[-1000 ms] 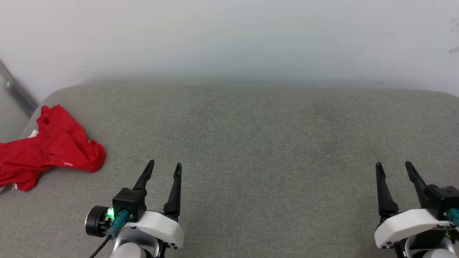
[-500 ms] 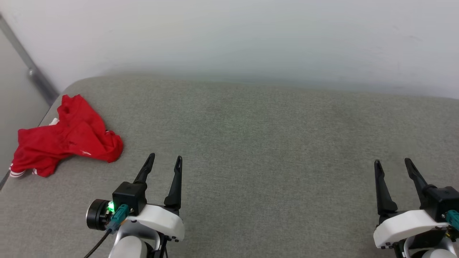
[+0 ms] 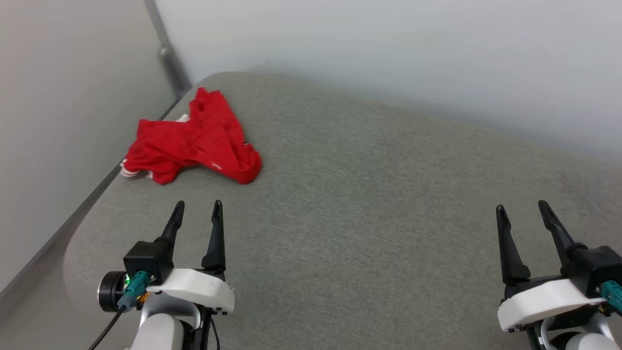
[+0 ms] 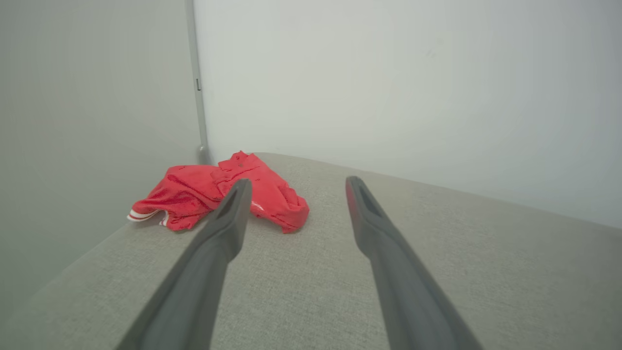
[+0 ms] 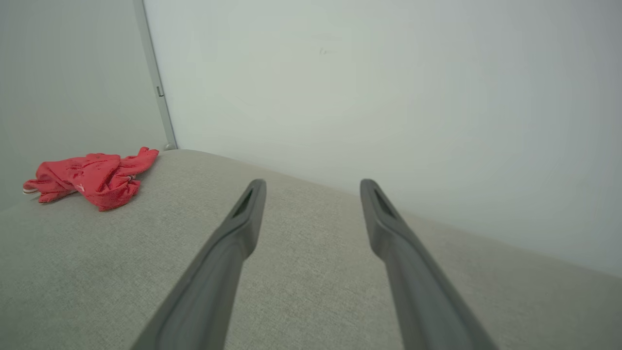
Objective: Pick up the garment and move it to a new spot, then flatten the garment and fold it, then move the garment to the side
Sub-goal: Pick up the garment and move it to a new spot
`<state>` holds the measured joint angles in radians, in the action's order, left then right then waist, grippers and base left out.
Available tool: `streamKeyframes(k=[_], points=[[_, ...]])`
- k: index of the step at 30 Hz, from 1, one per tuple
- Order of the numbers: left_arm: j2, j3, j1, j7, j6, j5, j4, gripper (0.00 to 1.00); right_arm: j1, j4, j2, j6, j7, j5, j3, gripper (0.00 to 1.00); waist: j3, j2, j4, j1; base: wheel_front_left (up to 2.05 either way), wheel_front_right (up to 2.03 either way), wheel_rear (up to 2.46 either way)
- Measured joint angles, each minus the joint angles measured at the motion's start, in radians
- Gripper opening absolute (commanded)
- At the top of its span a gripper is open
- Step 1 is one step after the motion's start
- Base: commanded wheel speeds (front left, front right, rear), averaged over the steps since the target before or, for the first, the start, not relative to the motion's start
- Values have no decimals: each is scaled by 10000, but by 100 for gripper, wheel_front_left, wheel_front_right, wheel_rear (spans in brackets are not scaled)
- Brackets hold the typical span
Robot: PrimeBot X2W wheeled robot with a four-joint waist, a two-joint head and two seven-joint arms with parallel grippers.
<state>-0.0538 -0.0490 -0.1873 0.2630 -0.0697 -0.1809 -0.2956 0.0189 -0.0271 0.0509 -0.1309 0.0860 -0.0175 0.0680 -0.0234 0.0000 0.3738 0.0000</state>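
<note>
The garment (image 3: 194, 141) is a bright red crumpled heap with a bit of red-and-white striped trim, lying near the far left corner of the grey cushioned surface (image 3: 369, 204). Its letters and number are hidden in the folds. My left gripper (image 3: 198, 208) is open and empty, a short way in front of the garment (image 4: 218, 192). My right gripper (image 3: 521, 208) hovers open and empty at the lower right, far from the garment (image 5: 92, 175). Both sets of fingers hang above the fabric surface.
A pale wall (image 3: 388, 58) runs behind the surface. A grey metal post (image 3: 167, 53) stands at the corner behind the garment. The surface's rounded left edge (image 3: 77, 233) drops off beside my left arm.
The head camera has turned left, so the garment now sits further right and higher in the picture. Both grippers stay open, in much the same pose.
</note>
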Motion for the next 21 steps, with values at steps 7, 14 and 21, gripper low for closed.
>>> streamKeyframes(k=[7,14,21], points=[[15,497,201,0,84,-90,61,100,35,-146,2,0,-159,-63,-324,100,-9,0,1322,0,0,0,0],[31,863,340,0,125,-104,424,100,459,-65,-6,0,-247,121,-732,100,-363,0,1671,0,0,0,0],[27,775,-11,0,90,-54,322,100,649,-84,-6,0,-303,259,-727,100,-622,0,1680,0,0,0,0]])
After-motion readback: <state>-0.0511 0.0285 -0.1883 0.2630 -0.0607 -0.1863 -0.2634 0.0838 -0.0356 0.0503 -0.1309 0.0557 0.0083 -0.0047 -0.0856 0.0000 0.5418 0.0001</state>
